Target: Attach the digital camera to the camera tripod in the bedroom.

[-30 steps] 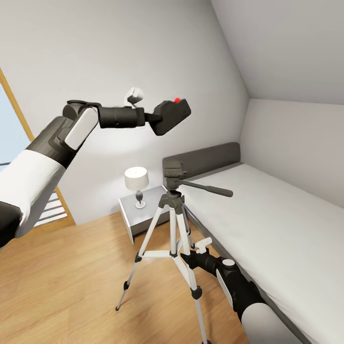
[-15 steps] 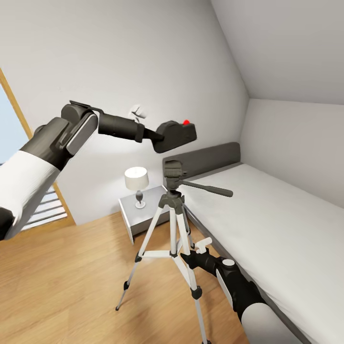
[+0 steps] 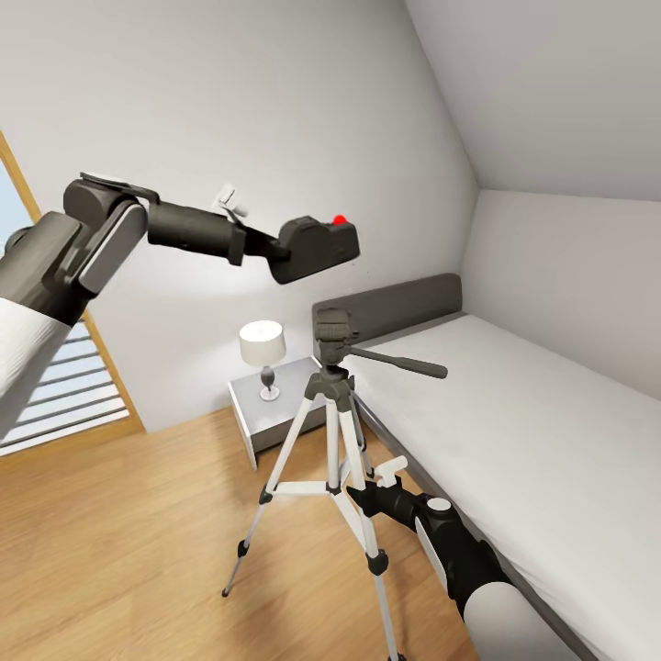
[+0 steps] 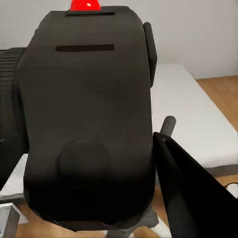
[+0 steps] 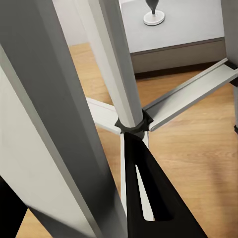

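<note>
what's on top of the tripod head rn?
Nothing is mounted: the camera tripod head's top is bare. The digital camera hangs above it in the left gripper. The mounting plate's detail is too small to tell.

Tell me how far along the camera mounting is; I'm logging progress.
Done: the digital camera is picked up, held in the left tool, red button up. In hand: it hangs in the air above and slightly left of the camera tripod head, while the right tool is at a tripod leg. Left: lowering the camera onto the bare head and attaching it.

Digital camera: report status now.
Left gripper shut on digital camera, above camera tripod head, not mounted. Right gripper at a tripod leg, grip unclear. Path clear.
</note>
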You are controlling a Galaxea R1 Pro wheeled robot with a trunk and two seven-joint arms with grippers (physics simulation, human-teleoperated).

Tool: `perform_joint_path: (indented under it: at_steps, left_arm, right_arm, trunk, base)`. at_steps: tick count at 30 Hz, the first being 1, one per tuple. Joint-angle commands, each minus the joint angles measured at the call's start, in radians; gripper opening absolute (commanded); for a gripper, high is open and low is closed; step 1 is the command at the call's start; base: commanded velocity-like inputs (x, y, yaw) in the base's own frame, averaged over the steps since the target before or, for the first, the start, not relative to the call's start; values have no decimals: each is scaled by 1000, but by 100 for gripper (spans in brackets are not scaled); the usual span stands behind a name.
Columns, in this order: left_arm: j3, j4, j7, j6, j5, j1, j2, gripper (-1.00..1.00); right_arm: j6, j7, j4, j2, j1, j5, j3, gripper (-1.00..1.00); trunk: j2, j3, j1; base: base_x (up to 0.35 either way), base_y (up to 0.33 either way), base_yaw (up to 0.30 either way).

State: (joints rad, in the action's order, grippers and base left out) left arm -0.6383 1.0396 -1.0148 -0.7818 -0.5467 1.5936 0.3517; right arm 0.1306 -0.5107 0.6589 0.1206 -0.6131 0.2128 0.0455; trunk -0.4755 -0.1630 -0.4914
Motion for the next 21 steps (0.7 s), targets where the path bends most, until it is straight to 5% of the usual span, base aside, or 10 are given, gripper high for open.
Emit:
perform_joint_path:
  at_steps: [1,16,21]
  left_arm:
    - [-1,6,1,-3,-6,2,6,-100]
    - [-6,92,-75,12,-8,2,38,-100]
    - [-11,85,-99,122,-10,2,35,-100]
  right_arm:
    - [4,-5,-91,1,0,30,4,-100]
    - [4,-5,-86,1,0,30,5,-100]
    - [3,-4,-86,1,0,29,5,-100]
  trunk:
    - [-2,-2,-1]
    - [-2,-2,-1]
    - [-2,-2,-1]
  base:
    - [0,0,0]
    - [0,0,0]
    - [0,0,0]
